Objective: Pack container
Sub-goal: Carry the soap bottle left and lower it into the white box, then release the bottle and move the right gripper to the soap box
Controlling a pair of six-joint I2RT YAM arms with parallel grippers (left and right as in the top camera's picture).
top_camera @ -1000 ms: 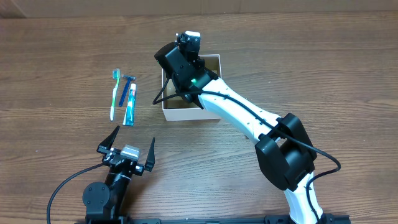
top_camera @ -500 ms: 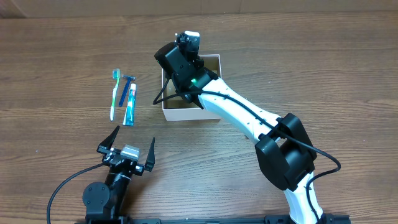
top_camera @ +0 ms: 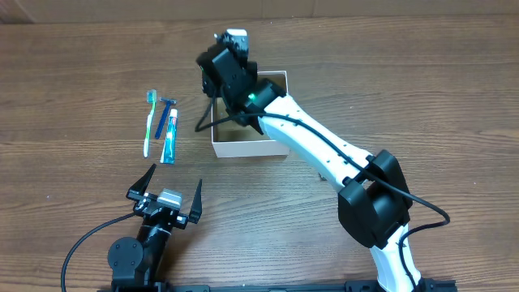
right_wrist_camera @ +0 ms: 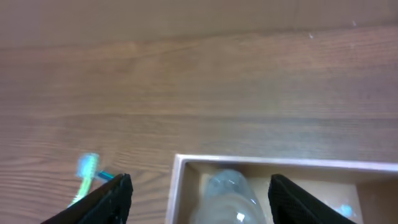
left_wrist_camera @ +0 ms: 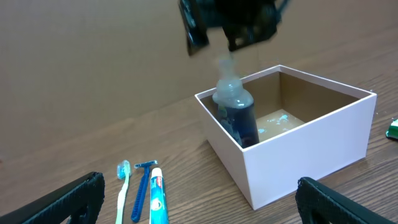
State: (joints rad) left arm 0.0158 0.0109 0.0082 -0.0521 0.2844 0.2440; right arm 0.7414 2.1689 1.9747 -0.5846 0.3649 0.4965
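Note:
The container [left_wrist_camera: 311, 155], a white-walled box with a brown floor, holds a bottle [left_wrist_camera: 238, 115] of dark blue liquid with a clear cap, standing upright in its left corner. My right gripper [left_wrist_camera: 230, 25] hovers blurred just above the bottle, open. In the right wrist view its fingers [right_wrist_camera: 112, 199] stand wide either side of the bottle cap [right_wrist_camera: 227, 196], apart from it. In the overhead view the right arm hides the bottle and part of the container [top_camera: 247, 146]. My left gripper [top_camera: 175, 177] sits open near the front edge, holding nothing.
A green toothbrush [top_camera: 148, 122], a blue razor [top_camera: 165, 109] and a toothpaste tube [top_camera: 169, 136] lie side by side left of the container. A small green packet [left_wrist_camera: 393, 129] lies at the right edge of the left wrist view.
My right gripper has opened, let go of the bottle and lifted up and to the left. The left arm has not moved.

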